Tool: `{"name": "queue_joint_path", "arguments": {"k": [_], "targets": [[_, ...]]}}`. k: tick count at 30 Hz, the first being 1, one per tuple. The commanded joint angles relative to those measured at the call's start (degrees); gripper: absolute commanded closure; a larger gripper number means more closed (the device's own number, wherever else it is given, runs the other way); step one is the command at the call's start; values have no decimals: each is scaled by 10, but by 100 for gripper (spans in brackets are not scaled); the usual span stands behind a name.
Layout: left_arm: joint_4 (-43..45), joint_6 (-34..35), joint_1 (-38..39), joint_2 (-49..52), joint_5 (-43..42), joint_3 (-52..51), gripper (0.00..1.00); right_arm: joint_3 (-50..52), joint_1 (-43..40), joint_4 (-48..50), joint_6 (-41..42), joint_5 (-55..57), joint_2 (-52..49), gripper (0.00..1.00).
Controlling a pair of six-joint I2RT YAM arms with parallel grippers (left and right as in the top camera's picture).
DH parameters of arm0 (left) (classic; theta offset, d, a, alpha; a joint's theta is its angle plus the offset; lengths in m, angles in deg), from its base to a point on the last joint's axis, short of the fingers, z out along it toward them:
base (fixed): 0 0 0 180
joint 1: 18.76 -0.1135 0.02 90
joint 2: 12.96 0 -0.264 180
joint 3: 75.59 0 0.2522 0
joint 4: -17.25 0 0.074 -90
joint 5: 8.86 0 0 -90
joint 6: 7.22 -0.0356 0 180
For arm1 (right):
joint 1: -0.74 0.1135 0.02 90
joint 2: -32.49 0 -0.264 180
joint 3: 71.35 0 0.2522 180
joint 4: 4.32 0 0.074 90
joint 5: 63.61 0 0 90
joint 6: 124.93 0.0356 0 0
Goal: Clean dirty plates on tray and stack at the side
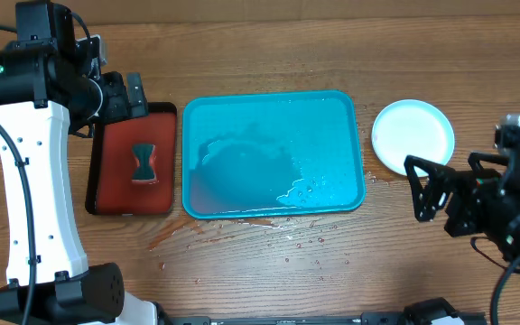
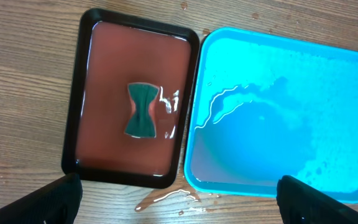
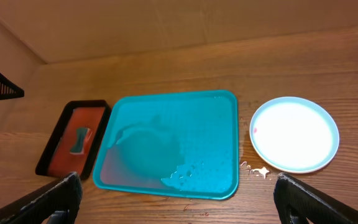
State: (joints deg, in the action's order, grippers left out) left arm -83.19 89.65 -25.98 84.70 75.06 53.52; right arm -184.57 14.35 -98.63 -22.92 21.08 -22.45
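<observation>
The table (image 1: 269, 36) is brown wood grain, wet with drops and a thin puddle (image 1: 233, 230) along the near edge of the tray. In the right wrist view a plain tan wall (image 3: 166, 25) rises behind it.

The left gripper (image 1: 135, 94) hangs with its fingers (image 2: 55, 199) spread wide and nothing between them. Just below it lies the red tray (image 1: 106, 185), black-rimmed and glossy with liquid, and on that tray one dark green sponge (image 1: 143, 162), pinched at the waist. To this gripper's right, almost touching the red tray, sits the tray (image 1: 197, 113), turquoise, with a film of water and beads toward its near right corner.

Right of the tray, apart from it, one round plate (image 1: 413, 135) rests on the bare wood, pale with a cyan rim and a tiny red speck near its left edge. Whether more plates lie under it cannot be told. A small splash (image 3: 257, 169) sits between plate and tray.

The right gripper (image 1: 420, 190) hovers just on the near side of the plate, its fingers (image 3: 319, 199) wide apart and holding nothing. The plate lies ahead of it and the tray ahead to its left.

Counted: two trays, one sponge, one plate in view, two grippers.
</observation>
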Motion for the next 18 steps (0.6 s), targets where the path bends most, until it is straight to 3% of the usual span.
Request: {"name": "queue_joint_path", "arguments": {"k": [1,12,15,18], "targets": [[-1,0,2,5,-10,5,0,-11,2,2,-1,7,-1,0],[-1,0,2,5,-10,5,0,-2,1,14,-1,8,-3,0],[-1,0,2,5,-10,5,0,34,0,58,-1,14,5,0],[-1,0,2,5,-10,5,0,138,-17,161,-3,18,43,0]]}}
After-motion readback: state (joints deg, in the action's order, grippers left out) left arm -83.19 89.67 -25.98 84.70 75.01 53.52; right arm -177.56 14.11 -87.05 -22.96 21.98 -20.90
